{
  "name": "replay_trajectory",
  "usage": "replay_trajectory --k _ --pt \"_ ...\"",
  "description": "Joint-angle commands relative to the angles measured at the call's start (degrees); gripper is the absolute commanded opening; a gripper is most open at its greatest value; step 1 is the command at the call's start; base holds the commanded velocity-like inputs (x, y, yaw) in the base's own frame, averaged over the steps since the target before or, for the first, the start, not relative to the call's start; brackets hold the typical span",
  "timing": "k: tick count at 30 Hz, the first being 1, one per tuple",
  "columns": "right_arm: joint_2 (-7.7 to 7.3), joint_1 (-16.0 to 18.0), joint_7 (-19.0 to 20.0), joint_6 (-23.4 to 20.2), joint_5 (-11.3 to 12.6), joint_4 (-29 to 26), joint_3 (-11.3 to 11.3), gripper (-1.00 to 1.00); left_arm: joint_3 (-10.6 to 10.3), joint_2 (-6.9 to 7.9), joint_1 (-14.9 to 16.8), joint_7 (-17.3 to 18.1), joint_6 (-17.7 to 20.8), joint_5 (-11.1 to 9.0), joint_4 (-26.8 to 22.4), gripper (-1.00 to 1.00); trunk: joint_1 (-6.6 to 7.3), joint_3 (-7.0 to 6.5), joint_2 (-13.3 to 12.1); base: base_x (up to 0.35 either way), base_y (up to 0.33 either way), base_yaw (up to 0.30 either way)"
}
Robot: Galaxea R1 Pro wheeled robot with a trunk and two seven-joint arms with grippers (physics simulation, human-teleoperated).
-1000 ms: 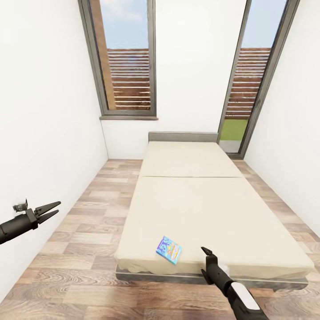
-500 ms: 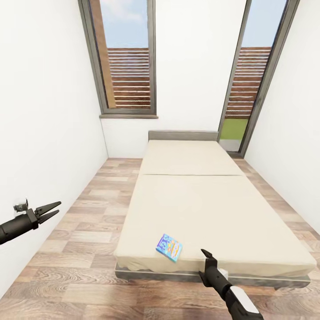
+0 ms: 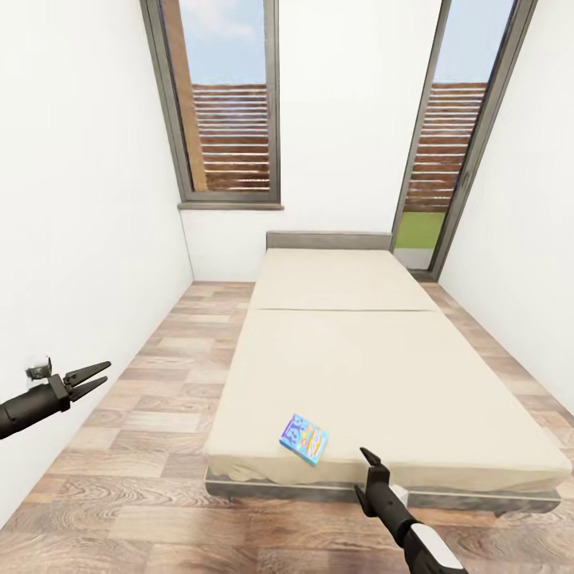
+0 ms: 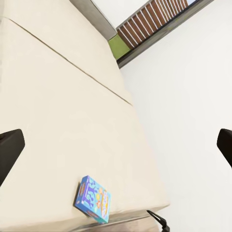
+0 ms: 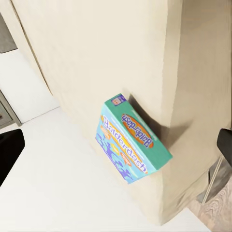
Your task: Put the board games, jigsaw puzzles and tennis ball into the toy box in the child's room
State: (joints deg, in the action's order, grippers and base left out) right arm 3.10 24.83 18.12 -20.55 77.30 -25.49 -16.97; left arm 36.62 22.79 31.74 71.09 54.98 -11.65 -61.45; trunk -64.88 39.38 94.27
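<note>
Board game (image 3: 304, 438), the small blue box, lies flat on the beige mattress of the bed (image 3: 383, 375) close to its foot edge, turned at a slant to that edge. In the right wrist view the same box (image 5: 133, 145) shows a teal side and a lid with the word "Balderdash", and it casts a shadow on the mattress cover.

In the head view the right end effector (image 3: 369, 470) hangs just off the foot of the bed, in front of the dark grey frame, to the right of the box and a little nearer the robot. It is apart from the box and touches nothing. From this angle I cannot tell whether its fingers are spread or pressed together.

At the head view's left, the left end effector (image 3: 94, 377) is held out over the wood-plank floor (image 3: 143, 414) beside the white wall, well apart from the bed and the box. Its two fingers stand spread with a clear gap between the tips, and nothing is between them. In the left wrist view the box (image 4: 93, 198) sits near the mattress edge.
</note>
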Motion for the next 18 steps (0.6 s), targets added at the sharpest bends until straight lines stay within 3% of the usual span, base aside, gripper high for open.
replay_trajectory --k 1,7,14,18 --pt "0.06 0.0 0.0 -0.5 0.3 0.0 -0.4 1.00 0.0 0.00 0.0 0.1 0.4 -0.1 0.0 1.00 -0.22 0.24 0.4 0.000 0.000 0.000" --pt "-0.03 0.0 0.1 -0.5 0.3 0.1 -0.2 1.00 -0.1 -0.05 0.0 0.1 0.7 -0.1 0.0 1.00 -1.54 1.31 2.8 0.000 0.000 0.000" --pt "-0.46 0.1 0.8 -0.5 0.3 0.1 4.1 1.00 -0.2 0.07 0.1 0.1 1.1 -0.1 0.0 1.00 -3.08 2.57 5.7 0.000 0.000 0.000" --pt "-0.43 0.1 3.6 -0.5 0.3 0.1 4.9 1.00 -0.2 0.20 0.1 0.2 1.2 -0.1 0.0 1.00 -3.95 3.29 7.3 0.000 0.000 0.000"
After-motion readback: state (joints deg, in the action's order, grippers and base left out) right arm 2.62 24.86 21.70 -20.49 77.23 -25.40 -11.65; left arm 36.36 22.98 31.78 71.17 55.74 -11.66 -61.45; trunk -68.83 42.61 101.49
